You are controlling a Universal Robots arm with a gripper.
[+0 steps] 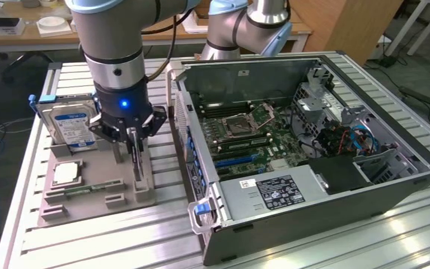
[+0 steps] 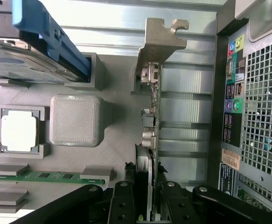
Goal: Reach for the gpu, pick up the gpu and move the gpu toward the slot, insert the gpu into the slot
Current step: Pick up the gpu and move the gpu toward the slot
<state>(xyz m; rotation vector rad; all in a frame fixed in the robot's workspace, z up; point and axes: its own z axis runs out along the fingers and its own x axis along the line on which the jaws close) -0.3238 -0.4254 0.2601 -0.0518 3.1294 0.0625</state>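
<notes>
I see my gripper [image 1: 132, 149] clamped on the gpu [image 2: 151, 116], which stands on edge in the grey holder [image 1: 88, 208] beside the computer case [image 1: 312, 224].

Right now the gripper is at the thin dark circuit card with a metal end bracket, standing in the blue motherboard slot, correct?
No: the exterior view shows the card standing in the grey holder tray outside the case, gripper at it.

No legible text anywhere.
</notes>
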